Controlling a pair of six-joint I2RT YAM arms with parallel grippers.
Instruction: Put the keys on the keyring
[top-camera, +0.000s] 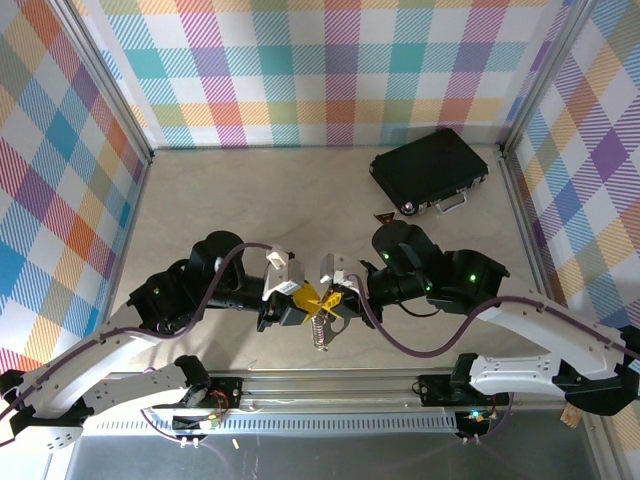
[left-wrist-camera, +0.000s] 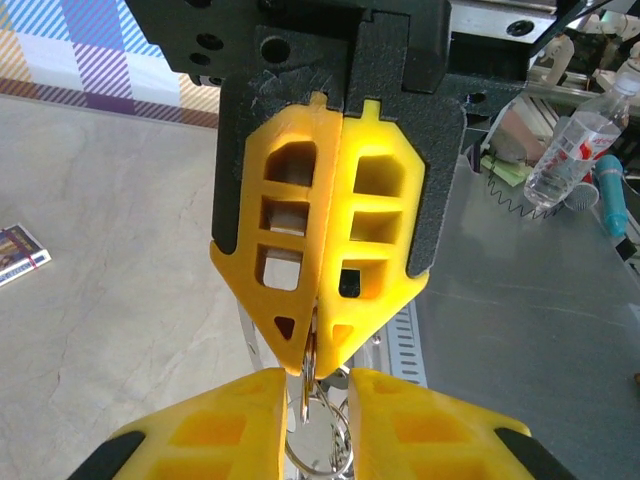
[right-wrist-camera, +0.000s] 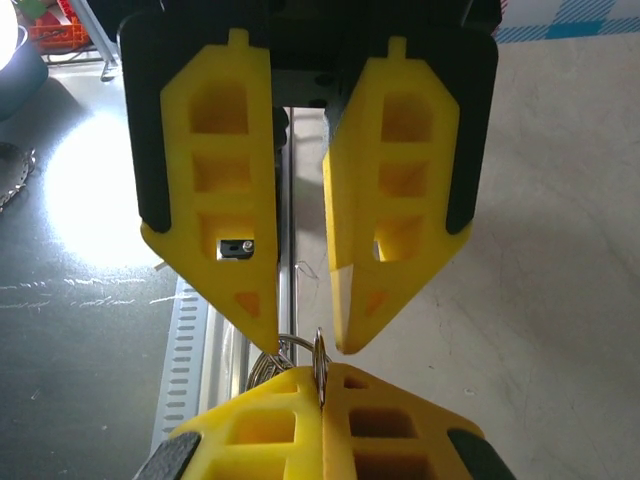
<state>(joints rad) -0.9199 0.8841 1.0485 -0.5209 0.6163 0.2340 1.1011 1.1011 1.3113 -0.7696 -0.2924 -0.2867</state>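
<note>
At the beige table's (top-camera: 230, 200) near edge, the right gripper (left-wrist-camera: 313, 362), its yellow cut-out fingers pressed together, clamps a thin silver metal edge, and small silver-grey wire rings (top-camera: 319, 332) dangle beneath. The left gripper (right-wrist-camera: 306, 346) straddles the silver wire keyring (left-wrist-camera: 318, 455) with a narrow gap, and I cannot tell whether it pinches the ring. Far right, a black rectangular hard case (top-camera: 428, 168) lies closed.

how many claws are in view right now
2. The left claw and the right claw meet tip to tip above the near edge of the table. The right one is shut on the keyring.
</note>
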